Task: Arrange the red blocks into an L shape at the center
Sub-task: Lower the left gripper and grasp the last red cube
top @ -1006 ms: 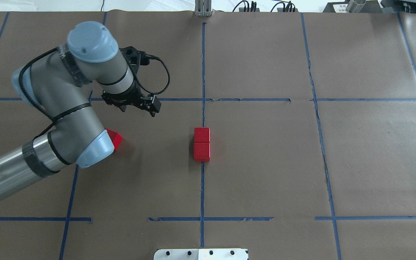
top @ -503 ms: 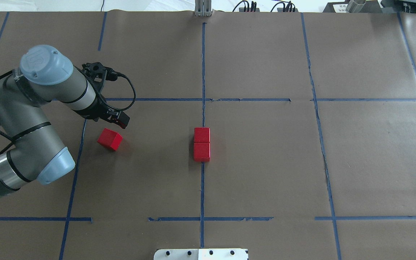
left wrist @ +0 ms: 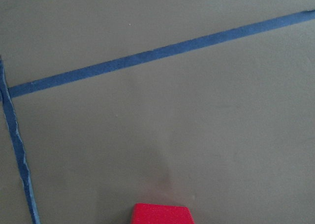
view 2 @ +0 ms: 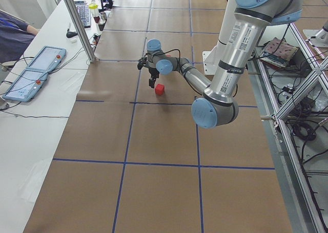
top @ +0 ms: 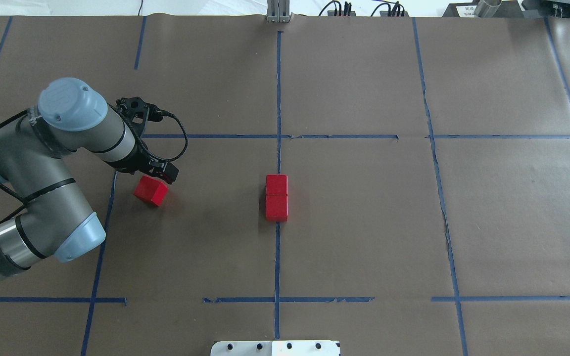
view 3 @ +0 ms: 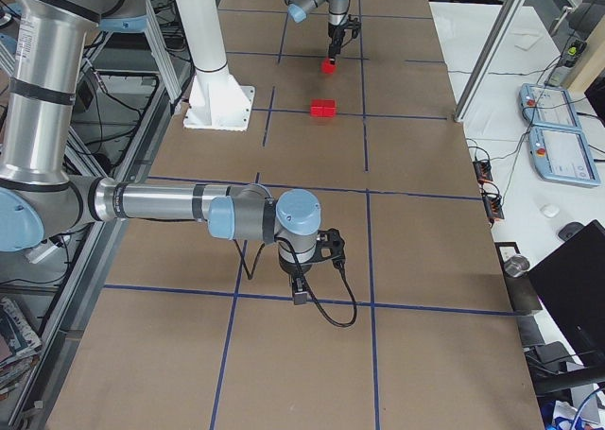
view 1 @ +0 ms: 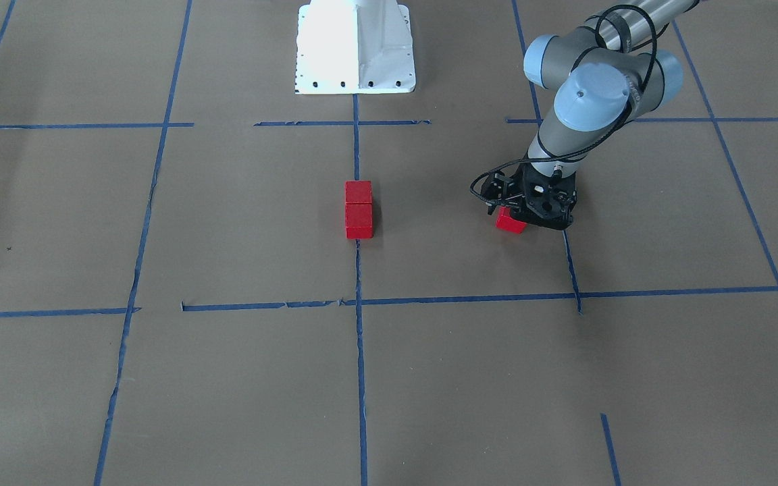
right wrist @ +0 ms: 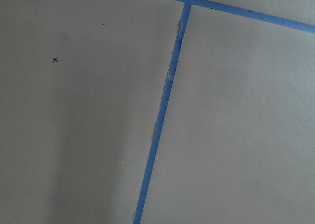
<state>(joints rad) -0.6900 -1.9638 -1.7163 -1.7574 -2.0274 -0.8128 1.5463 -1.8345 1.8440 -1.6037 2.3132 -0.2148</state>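
Two of the red blocks (top: 276, 197) sit face to face in a short straight row at the center (top: 364, 217), right on the blue tape line (top: 277, 257) that runs from the near edge of the table (top: 512, 222) to the far edge. One of the pair lies closer to the white base (view 1: 355, 47), the other just beyond it, touching.

Now over toward the left edge: the third red block (top: 150, 191) lies alone on the brown paper, well apart from the pair and turned at an angle to the tape grid. The left gripper (top: 162, 171) hangs right by it, on the side facing the far edge. From across the table the black tool covers part of that block. Its jaws stand wide open. The left wrist view catches only a red sliver of the block at its bottom border.

The right gripper (view 3: 300, 294) is far off near the right edge, pointing down close to a tape line. It shows only in a side view, so its jaw state cannot be told.
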